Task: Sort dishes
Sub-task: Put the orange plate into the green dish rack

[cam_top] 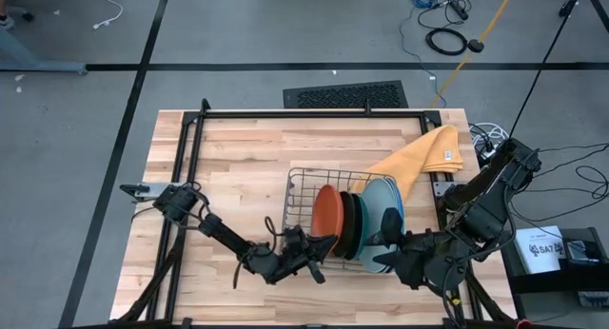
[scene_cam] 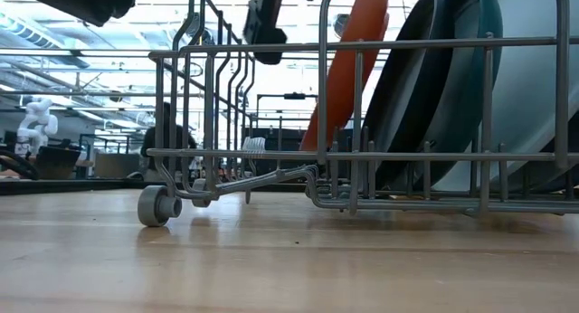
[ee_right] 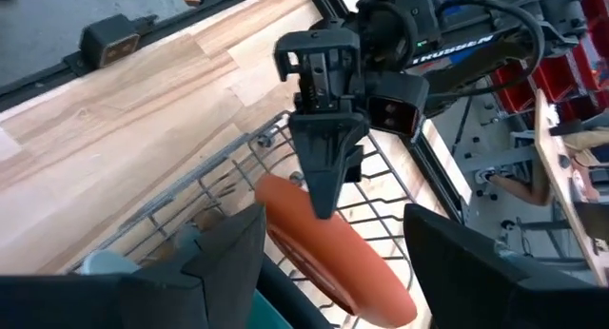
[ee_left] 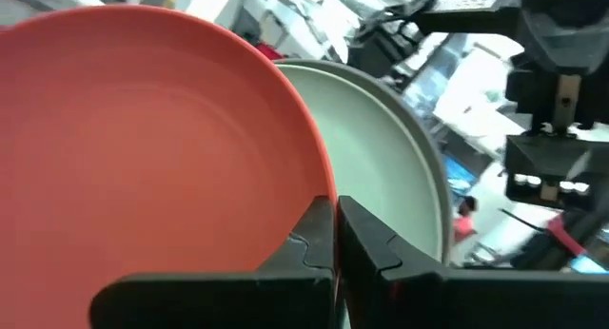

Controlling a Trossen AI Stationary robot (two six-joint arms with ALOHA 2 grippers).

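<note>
A wire dish rack [cam_top: 303,191] stands mid-table with plates on edge in it. From left to right they are an orange-red plate [cam_top: 327,222], a black one [cam_top: 346,226], a dark teal one [cam_top: 359,230] and large pale blue-grey ones [cam_top: 383,213]. My left gripper [cam_top: 319,245] is at the rack's near side, shut on the orange-red plate [ee_left: 143,139]. My right gripper [cam_top: 388,261] hangs open near the large plates' near edge, touching nothing. Its fingers [ee_right: 224,248] are partly spread. My left gripper [ee_left: 336,224] pinches the orange-red plate's rim [ee_left: 326,191] between its two fingers, at the plate's upper near edge. The right wrist view shows its fingers [ee_right: 322,177] pointing about level at the rim. The plate leans on edge in the rack [scene_cam: 348,69]. I cannot tell whether its lower edge rests on the wires.
A yellow-orange cloth [cam_top: 421,156] lies on the table, partly under the rack's far right corner. Black frame bars [cam_top: 190,139] run along the table's far and left sides. Bare wood lies left of the rack [cam_top: 238,177].
</note>
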